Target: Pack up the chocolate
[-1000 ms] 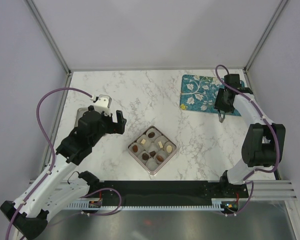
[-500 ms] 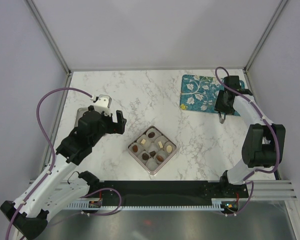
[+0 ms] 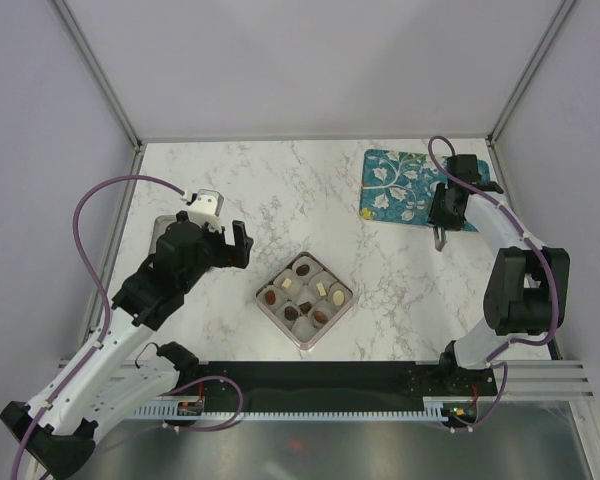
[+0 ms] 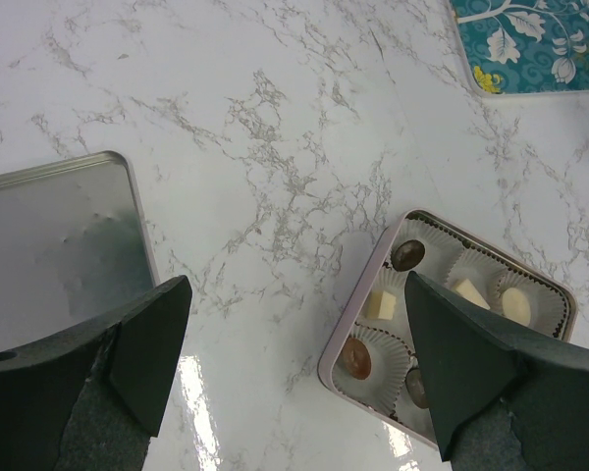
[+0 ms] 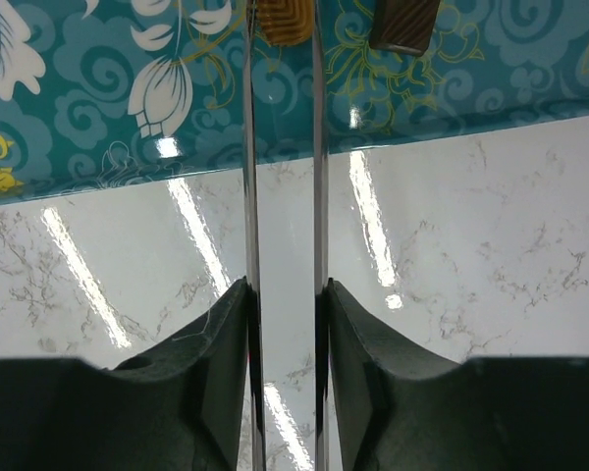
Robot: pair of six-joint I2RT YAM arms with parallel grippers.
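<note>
1. Two broad fingers of the left gripper (image 4: pixel 294 285) stand released, far apart, above the marble table (image 4: pixel 275 118); a flat metal lid (image 4: pixel 59 235) lies partly hidden behind one finger
2. At the centre we see the box (image 3: pixel 263 302) of pale paper cups (image 4: pixel 471 270), several holding chocolates (image 4: pixel 407 255): dark, mid brown and cream
3. Farther right lies the teal mat (image 3: pixel 405 190), with a mid brown candy (image 5: pixel 283 22) and a dark candy (image 5: pixel 404 27) resting on it
4. Over the mat's near edge hangs the right gripper (image 3: pixel 439 238); its thin blades (image 5: pixel 248 147) are near the mid brown candy, narrowly apart, and we cannot tell whether they pinch it
</note>
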